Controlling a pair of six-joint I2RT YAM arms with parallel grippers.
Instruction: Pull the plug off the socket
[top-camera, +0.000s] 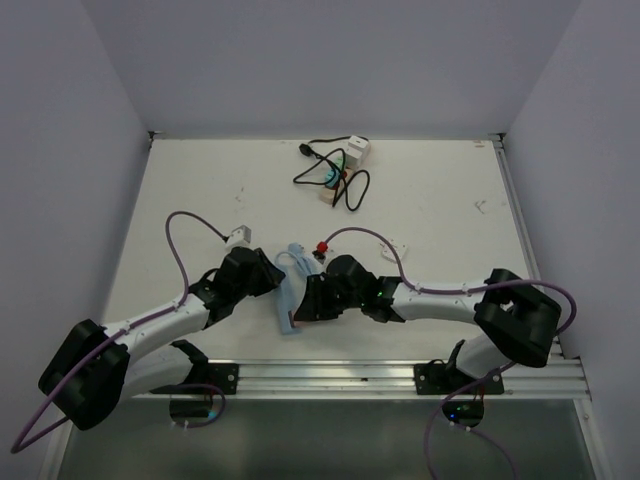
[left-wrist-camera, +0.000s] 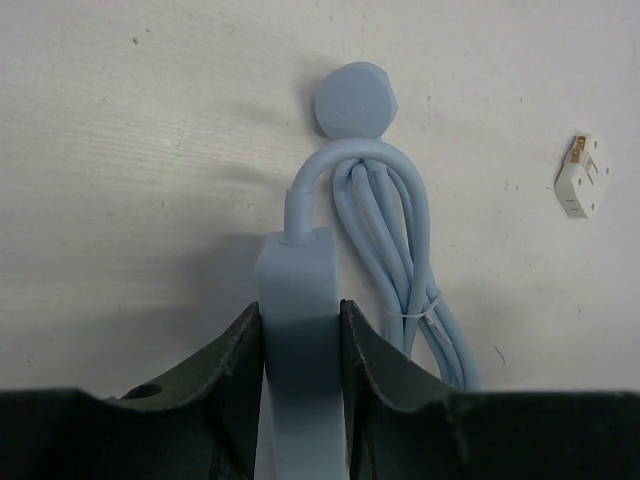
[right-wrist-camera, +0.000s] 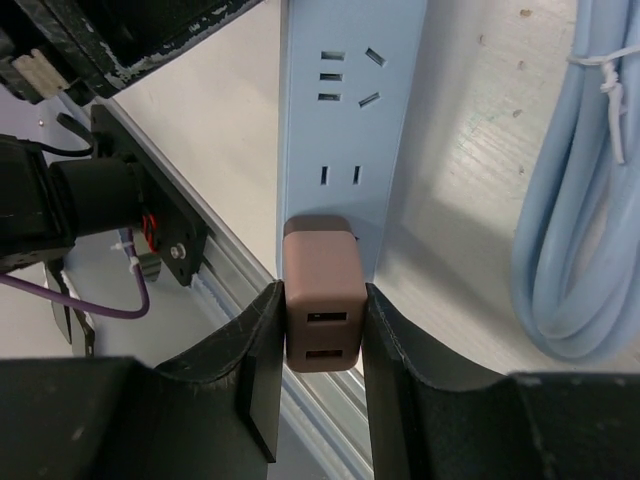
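Plug, a brown two-port USB block, sits in the end of the light blue power strip, near side of the desk, between both arms. Right hand is clamped on the plug's sides. The left hand pinches the strip's cord end. Beige strip lies far back.

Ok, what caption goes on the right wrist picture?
Right gripper clamps the brown plug plugged into the light blue power strip.

Left claw and right claw flank the light blue power strip mid-table.
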